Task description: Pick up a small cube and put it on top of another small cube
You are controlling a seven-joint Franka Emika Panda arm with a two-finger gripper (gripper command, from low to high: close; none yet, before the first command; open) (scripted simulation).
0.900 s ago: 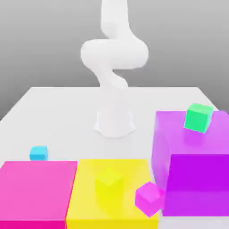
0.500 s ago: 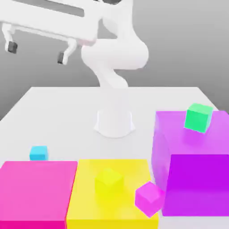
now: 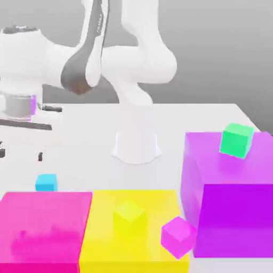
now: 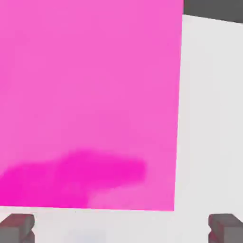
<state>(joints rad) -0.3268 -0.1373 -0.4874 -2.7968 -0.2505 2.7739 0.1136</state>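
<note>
Overhead, the gripper hangs with jaws spread wide and apparently empty above the table behind the big pink block, while the small cyan cube sits on the white table just behind it.

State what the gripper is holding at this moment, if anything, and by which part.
Nothing is held. The gripper is open, with bare space between its fingertips, above the table behind the pink block. The small cyan cube sits untouched on the table.

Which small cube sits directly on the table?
The cyan cube: it rests on the white table; the yellow, green and magenta ones sit on big blocks.
</note>
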